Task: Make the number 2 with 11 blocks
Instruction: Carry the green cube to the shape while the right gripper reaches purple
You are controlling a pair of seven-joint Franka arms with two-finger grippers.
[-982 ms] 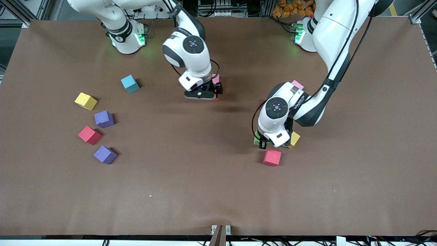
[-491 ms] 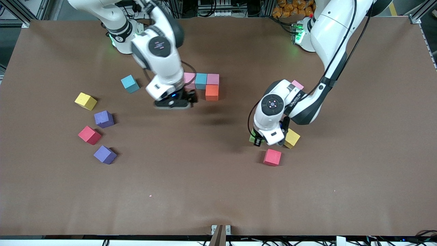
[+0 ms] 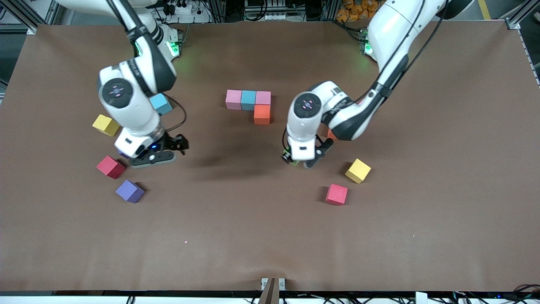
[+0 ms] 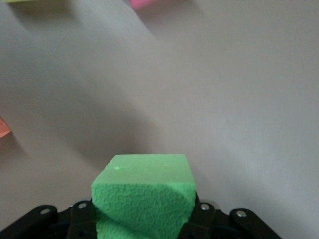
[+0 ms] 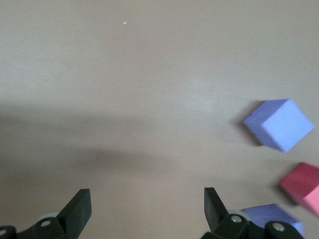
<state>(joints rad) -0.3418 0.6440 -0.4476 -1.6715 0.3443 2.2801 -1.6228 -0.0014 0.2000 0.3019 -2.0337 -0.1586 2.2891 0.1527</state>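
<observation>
four blocks (image 3: 248, 99) form l, long axis along table; left gripper (image 3: 300, 162) grasps green cube (image 4: 143, 196); right gripper (image 3: 162, 148) released.

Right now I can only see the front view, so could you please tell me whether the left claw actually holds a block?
Observer: Yes. The left wrist view shows the left claw shut on a green block.
Operator: Thank you. Is anything between the fingers of the right claw?
Observer: No. It is open, with only bare table below the gap.
Operator: Does that arm cover a block from my side?
Observer: Yes. The right wrist view shows a purple block on the table close beside the claw.
</observation>
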